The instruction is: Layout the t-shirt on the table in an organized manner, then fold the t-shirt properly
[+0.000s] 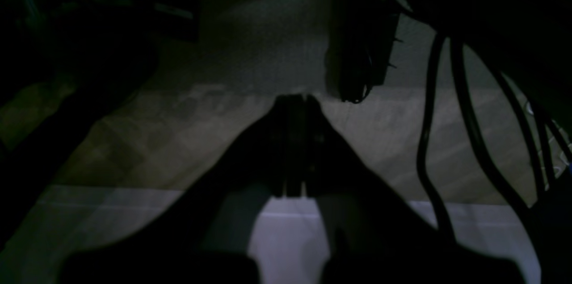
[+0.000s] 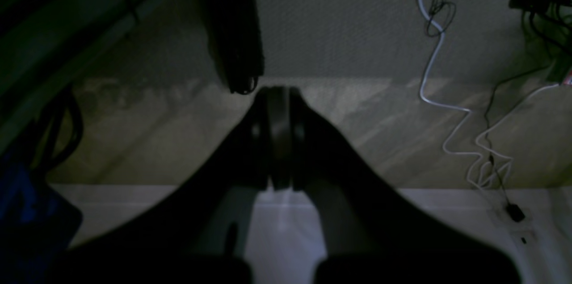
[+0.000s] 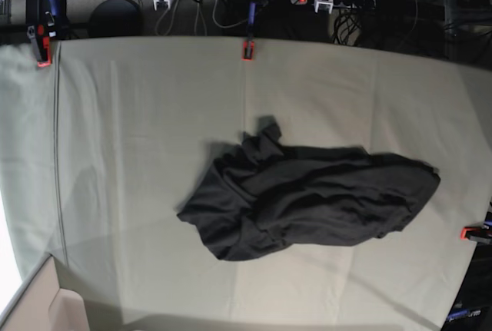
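Both end effectors are clenched on nothing: the left end effector (image 1: 296, 101) and the right end effector (image 2: 278, 94) point at dim floor, away from the cloth. Crumpled in a heap, the t-shirt (image 3: 307, 196) lies mid-table (image 3: 138, 131), creased and unfolded.

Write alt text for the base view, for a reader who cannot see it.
A dark t-shirt lies crumpled in a heap near the middle of a table covered in pale grey-green cloth. Red-orange clamps grip the table's edges, and cables and equipment sit beyond the far edge. Both robot grippers are visible at the top edge.
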Available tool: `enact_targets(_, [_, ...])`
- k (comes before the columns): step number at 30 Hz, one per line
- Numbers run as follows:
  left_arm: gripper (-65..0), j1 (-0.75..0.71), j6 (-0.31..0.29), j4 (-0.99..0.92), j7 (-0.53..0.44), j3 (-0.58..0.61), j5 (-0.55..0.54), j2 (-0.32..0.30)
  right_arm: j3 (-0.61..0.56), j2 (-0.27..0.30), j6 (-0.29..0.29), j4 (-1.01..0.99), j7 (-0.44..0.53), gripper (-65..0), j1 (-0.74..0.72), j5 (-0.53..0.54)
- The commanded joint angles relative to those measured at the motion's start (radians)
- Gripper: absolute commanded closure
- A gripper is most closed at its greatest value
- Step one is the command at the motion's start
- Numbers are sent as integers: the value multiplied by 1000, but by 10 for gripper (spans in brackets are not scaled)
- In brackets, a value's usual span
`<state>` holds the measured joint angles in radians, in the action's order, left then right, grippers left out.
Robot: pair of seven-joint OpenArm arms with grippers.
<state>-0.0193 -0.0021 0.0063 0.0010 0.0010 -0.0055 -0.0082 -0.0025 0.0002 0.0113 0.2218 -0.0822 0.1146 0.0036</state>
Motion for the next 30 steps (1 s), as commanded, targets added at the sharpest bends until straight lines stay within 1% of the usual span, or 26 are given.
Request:
enact_targets(1, [0, -5, 6, -1, 6, -2, -3, -2, 3, 1, -17, 1, 3, -1, 4, -4])
enact_targets(30, [0, -15, 6, -1, -2, -2, -3, -5, 5, 1, -17, 1, 5, -1, 10, -4])
